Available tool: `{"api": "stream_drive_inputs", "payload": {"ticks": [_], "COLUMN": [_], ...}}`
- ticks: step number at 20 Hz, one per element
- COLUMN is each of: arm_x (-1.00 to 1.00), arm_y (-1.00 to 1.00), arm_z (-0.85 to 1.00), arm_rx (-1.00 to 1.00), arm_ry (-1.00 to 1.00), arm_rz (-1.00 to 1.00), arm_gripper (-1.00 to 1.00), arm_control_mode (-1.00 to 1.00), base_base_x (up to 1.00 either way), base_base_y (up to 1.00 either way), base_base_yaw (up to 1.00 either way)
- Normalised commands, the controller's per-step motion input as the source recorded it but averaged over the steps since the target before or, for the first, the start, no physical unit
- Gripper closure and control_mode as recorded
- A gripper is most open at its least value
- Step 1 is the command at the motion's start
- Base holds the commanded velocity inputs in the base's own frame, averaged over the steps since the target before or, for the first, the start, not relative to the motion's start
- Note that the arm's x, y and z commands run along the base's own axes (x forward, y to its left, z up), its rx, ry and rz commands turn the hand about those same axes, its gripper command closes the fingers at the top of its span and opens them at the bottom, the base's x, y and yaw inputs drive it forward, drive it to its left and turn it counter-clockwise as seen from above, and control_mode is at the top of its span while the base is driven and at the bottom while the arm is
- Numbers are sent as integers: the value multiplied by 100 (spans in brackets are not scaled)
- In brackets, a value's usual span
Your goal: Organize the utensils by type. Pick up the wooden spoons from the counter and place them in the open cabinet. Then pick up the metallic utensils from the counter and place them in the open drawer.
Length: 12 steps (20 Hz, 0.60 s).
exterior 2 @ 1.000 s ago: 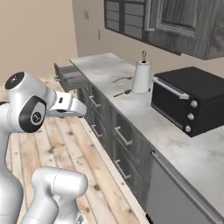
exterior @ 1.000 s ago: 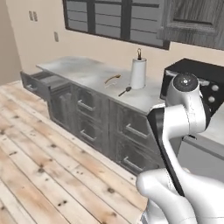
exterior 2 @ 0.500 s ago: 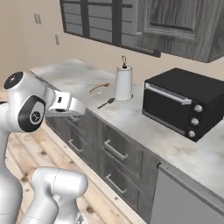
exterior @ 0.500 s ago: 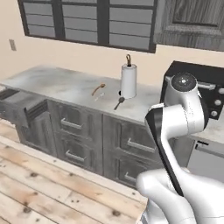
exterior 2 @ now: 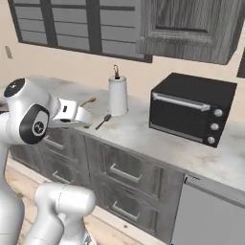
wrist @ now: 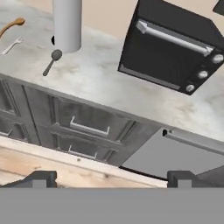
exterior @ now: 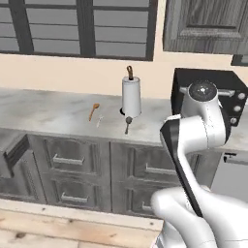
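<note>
The desk (exterior: 43,109) is a long slab of pale beige-grey marbled stone, set over grey wood-grain fronts with panelled doors and small silver bar handles. At the left edge of the left base view a grey wood-grain drawer (exterior: 12,154) stands pulled out below the desk top. A boxy black toaster oven (exterior 2: 191,114) with a silver bar handle and round knobs sits on the desk to the right; no writing can be read on it or anywhere else. Left of it stands an upright white paper towel roll (exterior: 131,97), a smooth cylinder with a dark post on top.

The utensils lie on the desk near the roll. One wooden spoon (exterior: 93,111) is orange-brown, with an oval bowl and a thin handle; its long axis runs front to back, bowl toward the wall. Just beside it on the right lies the small pale silver fork (exterior: 100,120), roughly parallel to it. The dark grey metal spoon (exterior: 127,124) lies just in front of the roll's base, round head toward the roll and slim handle pointing at the desk's front edge.

The gripper (wrist: 112,177) hangs out in front of the desk, away from the utensils, its fingers spread wide and holding nothing.
</note>
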Motion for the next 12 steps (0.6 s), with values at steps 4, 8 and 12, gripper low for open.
{"api": "stream_drive_inputs", "payload": {"ticks": [4, 8, 12], "arm_x": [0, 0, 0], "arm_y": [0, 0, 0], "arm_z": [0, 0, 0], "arm_rx": [0, 0, 0], "arm_ry": [0, 0, 0], "arm_rz": [0, 0, 0], "arm_gripper": [-100, -100, -100], "arm_control_mode": [100, 100, 100], "base_base_x": [19, 2, 0], "base_base_y": [81, 86, 94], "base_base_yaw": [-47, -42, -32]}}
